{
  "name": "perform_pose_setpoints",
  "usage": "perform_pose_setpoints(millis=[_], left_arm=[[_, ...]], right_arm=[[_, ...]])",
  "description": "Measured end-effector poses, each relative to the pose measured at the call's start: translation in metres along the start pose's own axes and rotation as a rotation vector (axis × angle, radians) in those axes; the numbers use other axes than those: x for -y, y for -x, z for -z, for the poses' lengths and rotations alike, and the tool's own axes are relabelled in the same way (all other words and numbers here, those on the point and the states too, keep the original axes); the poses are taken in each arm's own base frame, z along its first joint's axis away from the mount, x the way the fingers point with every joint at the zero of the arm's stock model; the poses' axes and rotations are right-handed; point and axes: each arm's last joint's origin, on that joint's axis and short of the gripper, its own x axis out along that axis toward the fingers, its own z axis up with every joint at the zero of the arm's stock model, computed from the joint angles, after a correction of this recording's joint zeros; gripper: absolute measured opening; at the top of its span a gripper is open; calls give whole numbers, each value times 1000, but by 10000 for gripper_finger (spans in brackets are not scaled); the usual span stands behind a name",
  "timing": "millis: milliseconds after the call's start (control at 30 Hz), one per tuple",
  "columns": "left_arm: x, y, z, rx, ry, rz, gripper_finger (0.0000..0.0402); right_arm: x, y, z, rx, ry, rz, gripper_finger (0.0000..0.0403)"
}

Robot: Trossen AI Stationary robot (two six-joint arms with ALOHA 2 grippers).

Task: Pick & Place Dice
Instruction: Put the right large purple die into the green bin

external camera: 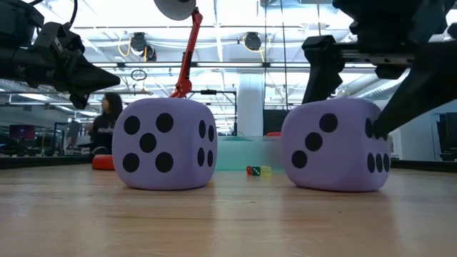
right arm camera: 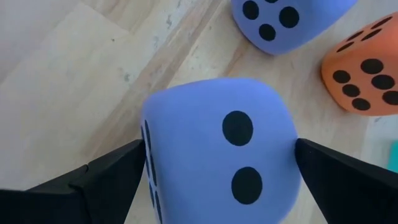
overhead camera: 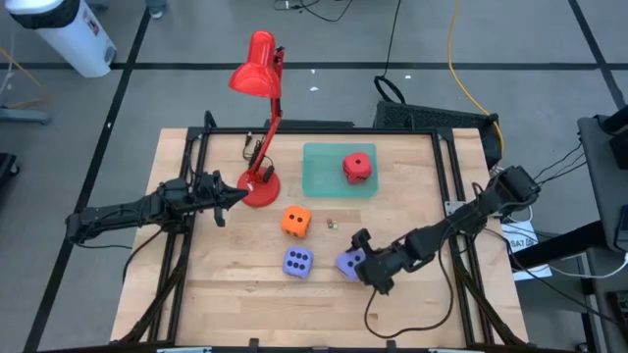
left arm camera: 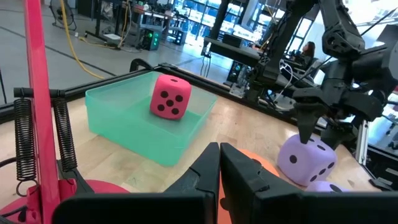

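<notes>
Two purple dice (overhead camera: pixel 298 262) lie near the orange one (overhead camera: pixel 295 222); right tool (overhead camera: pixel 359 261) straddles one, fingers apart.

bare tabletop (overhead camera: pixel 412 294) lay open toward the front edge, while the red lamp (overhead camera: pixel 261 118), orange die (overhead camera: pixel 296 222) and green tray (overhead camera: pixel 324 181) crowded the middle.
</notes>
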Motion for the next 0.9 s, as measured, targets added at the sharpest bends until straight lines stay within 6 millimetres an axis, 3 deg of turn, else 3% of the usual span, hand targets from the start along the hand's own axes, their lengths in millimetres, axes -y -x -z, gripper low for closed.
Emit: perform_pose_setpoints(millis=[367, 567, 900], left_arm=[[0, 0, 0, 0, 0, 0, 21], [0, 0, 0, -1, 0, 0, 21], [0, 0, 0, -1, -1, 1, 21]], right_arm=[[6, 13, -14, 60, 4, 11, 400], [14, 15, -22, 124, 29, -130, 400], [38, 10, -12, 78, -29, -165, 400]])
